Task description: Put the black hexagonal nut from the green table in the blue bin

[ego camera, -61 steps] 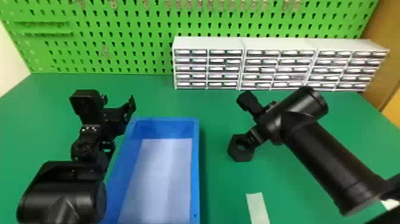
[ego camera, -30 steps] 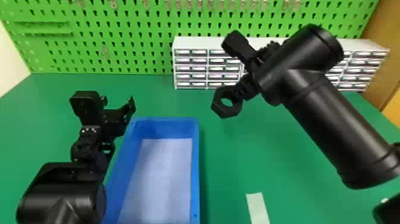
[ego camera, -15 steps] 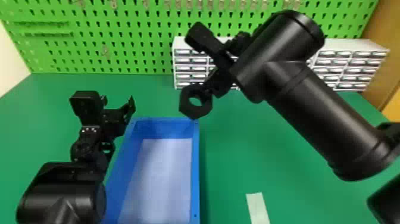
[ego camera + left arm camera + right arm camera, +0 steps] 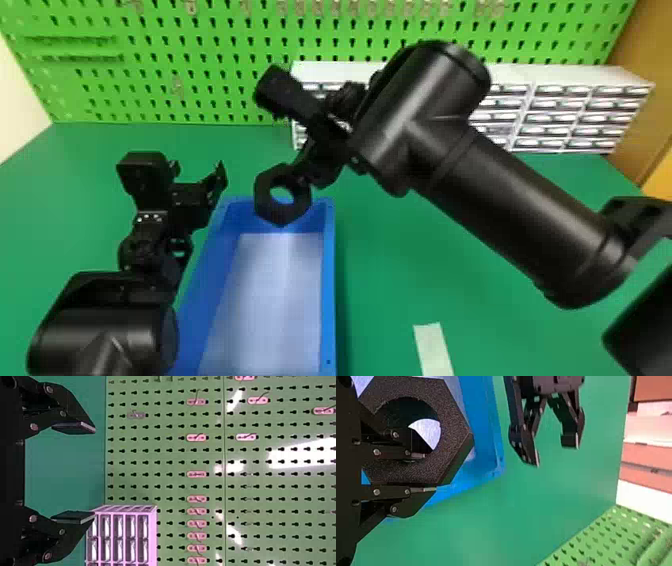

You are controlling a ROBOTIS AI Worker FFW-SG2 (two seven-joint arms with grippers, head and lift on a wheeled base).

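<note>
- Right claw (image 4: 424, 472): clamped on one wall of the black hexagonal nut (image 4: 282, 215), one finger through the hole, the other against the outer flat. Risk noted: that bite takes in a single side, so the nut could pivot or slip if jolted.
- Release hazard: the finger inside the hole may snag the nut when the claw spreads, dragging or tipping it instead of dropping it cleanly.
- Nut position: held up off the desk (image 4: 390, 260), by the head view at the far end of the blue bin (image 4: 328, 300), overlapping its far rim. Clearance above the rim cannot be confirmed from here. Let go too soon, the nut could strike that rim and bounce out onto the desk; lowered here, it could catch the wall and push the bin.
- Recommended, in my judgement: bring it over the pale floor of the bin, lower, then release.
- Left claw (image 4: 197, 169): fingers apart, nothing between them, beside the bin's far left corner. It stands near the delivery area; too wide a sweep by the right arm could end in a collision.
</note>
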